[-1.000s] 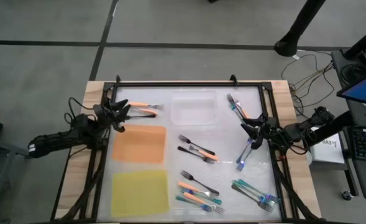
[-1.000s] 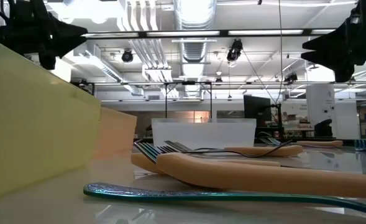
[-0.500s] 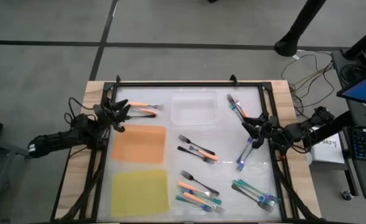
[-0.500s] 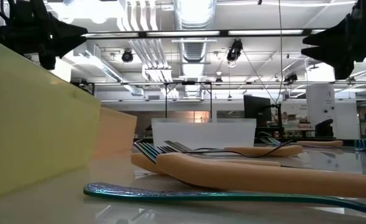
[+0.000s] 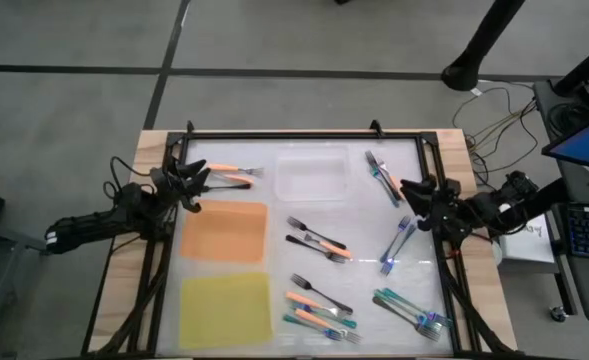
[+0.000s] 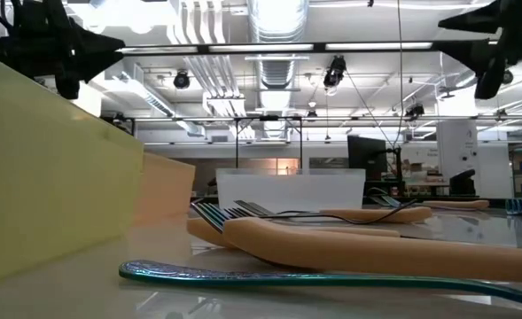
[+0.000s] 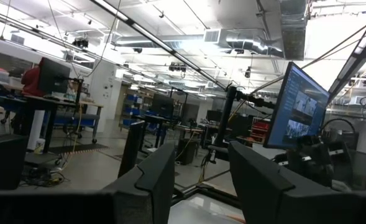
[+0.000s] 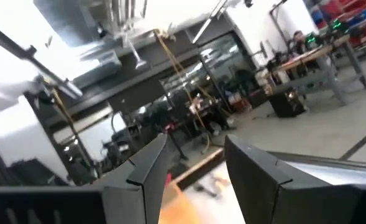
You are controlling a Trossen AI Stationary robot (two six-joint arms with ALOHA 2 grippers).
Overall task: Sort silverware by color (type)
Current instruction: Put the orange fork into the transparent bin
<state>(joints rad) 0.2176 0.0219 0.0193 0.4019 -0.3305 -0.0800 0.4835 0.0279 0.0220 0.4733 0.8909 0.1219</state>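
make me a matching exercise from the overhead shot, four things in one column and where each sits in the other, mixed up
Things:
1. orange bin
2. yellow bin
3. clear tray
4. left gripper

Places:
A. far middle of the table, between the orange-handled forks and the teal forks
B. near left corner area
C. over the far left corner, beside two orange-handled forks
D. left side, between the far left corner and the yellow bin

Pairs: 1-D, 2-B, 3-A, 4-C

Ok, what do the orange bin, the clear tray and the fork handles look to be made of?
The orange bin looks like matte plastic, with no glare. The clear tray seems to be thin see-through plastic, the table showing through it. An orange fork handle looks like smooth matte plastic or rubber; a teal one is glossy, maybe coated metal.
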